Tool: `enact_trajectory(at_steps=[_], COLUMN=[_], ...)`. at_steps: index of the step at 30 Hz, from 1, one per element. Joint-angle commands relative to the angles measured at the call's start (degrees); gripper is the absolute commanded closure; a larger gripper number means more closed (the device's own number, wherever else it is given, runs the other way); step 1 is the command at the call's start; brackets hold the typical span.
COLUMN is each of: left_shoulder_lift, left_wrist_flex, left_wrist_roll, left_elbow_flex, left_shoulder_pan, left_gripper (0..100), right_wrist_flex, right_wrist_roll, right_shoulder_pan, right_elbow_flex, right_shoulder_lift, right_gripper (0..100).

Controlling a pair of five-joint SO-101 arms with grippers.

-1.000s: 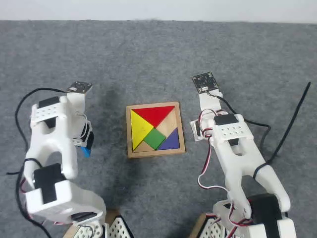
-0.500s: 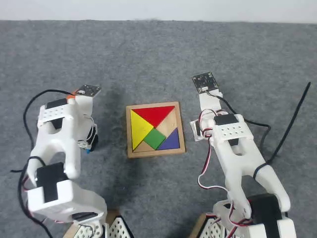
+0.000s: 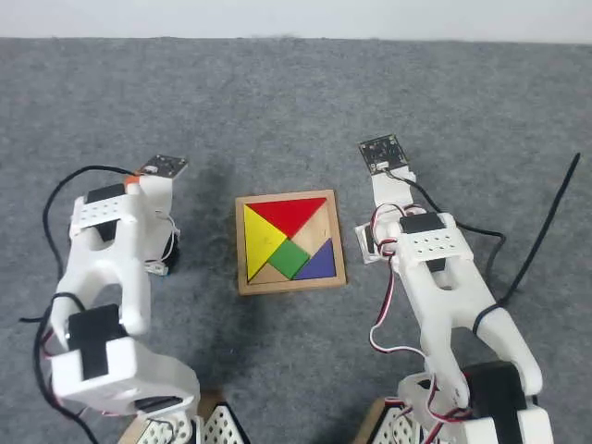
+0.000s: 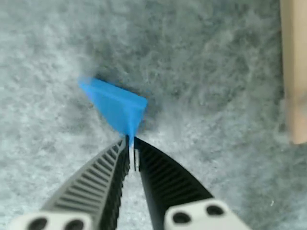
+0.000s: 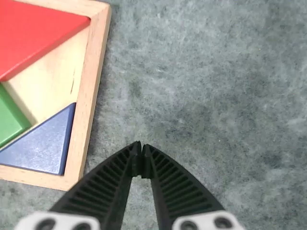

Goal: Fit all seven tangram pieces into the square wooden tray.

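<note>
Left pincer is pinched shut on a corner of the light blue triangle, over the grey surface left of the tray. Since a second ago that arm swung over the piece, hiding it from above. Right pincer closed on nothing beside the tray's edge, hasn't budged

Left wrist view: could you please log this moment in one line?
left gripper: shut on blue piece | right gripper: shut, empty | tray: four pieces

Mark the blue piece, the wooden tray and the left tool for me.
blue piece (image 4: 115,103): left wrist view, middle of its top face.
wooden tray (image 3: 287,195): high view, its far rim.
left tool (image 4: 131,140): left wrist view, midway between its fingertips.
</note>
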Motion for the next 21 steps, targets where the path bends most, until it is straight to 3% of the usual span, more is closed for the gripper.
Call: enact_trajectory(at_steps=[1,6,12,16,21], left_shoulder_lift=[-8.88,-29.89,-50.11,-51.34,-43.25], left_wrist_flex=[-1.41,-0.88,-1.23,-3.25,-10.46], left_wrist_roll=[5.71,14.42,24.44,28.75,29.63], left_elbow_flex=[1.27,8.22,14.29,13.85,13.41], left_shoulder_pan=[0.53,5.54,23.3,35.34,45.89], left_gripper=[99,99,99,99,99], right_wrist_flex=[-0.92,-0.57,-0.48,-0.4,-0.4], right_wrist_roll=[0.88,0.88,0.62,0.35,0.35], right_shoulder_pan=[-0.13,-0.22,1.27,4.97,7.08], right_elbow_flex=[-0.35,-0.35,-0.62,-0.7,-0.35], right_shoulder_lift=[-3.56,-3.56,-3.56,-3.65,-3.65], right_gripper=[99.2,99.2,99.2,99.2,99.2])
